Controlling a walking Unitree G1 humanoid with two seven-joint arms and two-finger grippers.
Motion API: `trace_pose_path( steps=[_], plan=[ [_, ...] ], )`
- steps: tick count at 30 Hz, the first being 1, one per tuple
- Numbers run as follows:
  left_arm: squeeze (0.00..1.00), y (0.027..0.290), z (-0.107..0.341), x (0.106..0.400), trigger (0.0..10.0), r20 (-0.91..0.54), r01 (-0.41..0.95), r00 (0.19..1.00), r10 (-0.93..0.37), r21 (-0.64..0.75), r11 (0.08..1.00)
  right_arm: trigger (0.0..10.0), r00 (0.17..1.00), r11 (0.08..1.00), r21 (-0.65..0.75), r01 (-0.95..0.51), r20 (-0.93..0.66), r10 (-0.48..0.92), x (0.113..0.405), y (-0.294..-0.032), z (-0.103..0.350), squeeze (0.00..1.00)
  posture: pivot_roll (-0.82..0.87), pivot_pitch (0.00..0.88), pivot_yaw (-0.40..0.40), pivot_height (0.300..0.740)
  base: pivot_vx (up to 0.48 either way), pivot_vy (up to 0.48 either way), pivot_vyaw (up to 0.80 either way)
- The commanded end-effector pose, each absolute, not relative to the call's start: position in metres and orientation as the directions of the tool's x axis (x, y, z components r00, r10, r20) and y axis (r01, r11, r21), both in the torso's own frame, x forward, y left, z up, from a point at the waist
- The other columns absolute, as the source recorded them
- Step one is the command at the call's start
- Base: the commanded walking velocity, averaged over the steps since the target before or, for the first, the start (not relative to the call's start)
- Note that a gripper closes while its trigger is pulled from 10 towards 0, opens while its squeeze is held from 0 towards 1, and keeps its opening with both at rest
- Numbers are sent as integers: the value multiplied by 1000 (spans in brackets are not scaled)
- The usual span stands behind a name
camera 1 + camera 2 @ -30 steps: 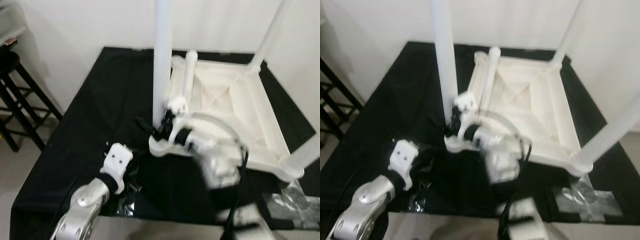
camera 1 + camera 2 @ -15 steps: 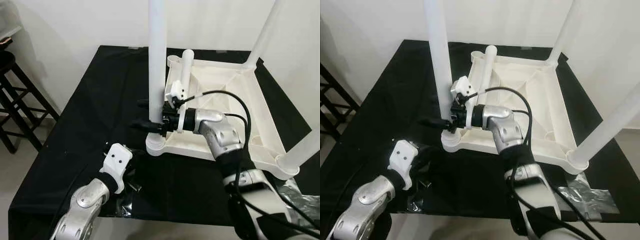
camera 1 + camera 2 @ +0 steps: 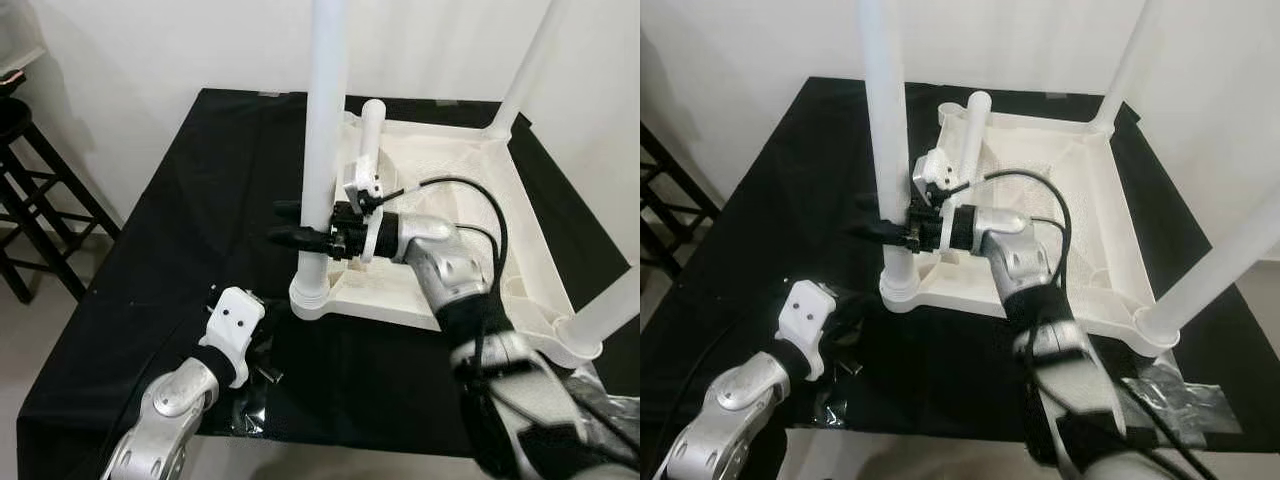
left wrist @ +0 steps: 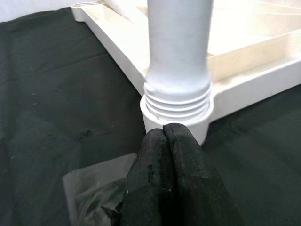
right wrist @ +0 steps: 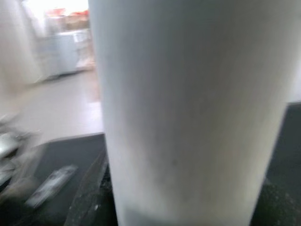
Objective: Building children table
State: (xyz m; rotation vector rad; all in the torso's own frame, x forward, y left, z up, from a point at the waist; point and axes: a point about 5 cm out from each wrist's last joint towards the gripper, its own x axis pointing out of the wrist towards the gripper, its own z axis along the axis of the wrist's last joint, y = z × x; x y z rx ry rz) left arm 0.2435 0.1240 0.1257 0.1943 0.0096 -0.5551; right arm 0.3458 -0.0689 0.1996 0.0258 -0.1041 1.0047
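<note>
The white plastic table (image 3: 470, 215) lies upside down on a black cloth. A white leg (image 3: 325, 120) stands upright in its near left corner socket (image 3: 312, 298). My right gripper (image 3: 292, 222) reaches in from the right and is shut on this leg a little above the socket; in the right wrist view the leg (image 5: 188, 108) sits close up. My left gripper (image 4: 163, 129) is shut on nothing, its tips just in front of the socket (image 4: 176, 110). Two more legs (image 3: 530, 60) (image 3: 610, 305) stand in the right corners. A loose leg (image 3: 370, 140) lies at the far left corner.
A dark wooden stool (image 3: 30, 190) stands on the floor to the left. Crumpled clear plastic (image 4: 94, 188) lies on the cloth by my left gripper, and more (image 3: 1170, 400) near the front right edge. A white wall closes the back.
My right arm has swung up from the corner socket and its gripper now holds the leg slightly higher. The leg's top leans a bit more to the right. The left arm is still.
</note>
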Motion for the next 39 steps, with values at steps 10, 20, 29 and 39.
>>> trace_pose_path(
  steps=[10,20,29,39],
  plan=[
    [0,126,123,242,10000,-79,535,844,-531,198,821,0,885,886,64,-459,-57,462,325,-85,149,0,103,82,-53,740,0,0,0],
    [0,128,123,240,10000,-71,510,859,-507,197,837,0,890,894,26,-448,-80,448,308,-70,152,0,100,80,-52,740,0,0,0],
    [0,134,125,244,10000,-59,454,890,-451,165,875,10000,884,884,31,-466,2,467,306,-92,165,1000,74,92,-47,740,0,0,0],
    [0,161,126,243,10000,-21,222,975,-221,153,963,10000,918,915,-77,-396,-41,394,263,-138,149,592,47,93,-42,740,0,0,0]
  ],
)
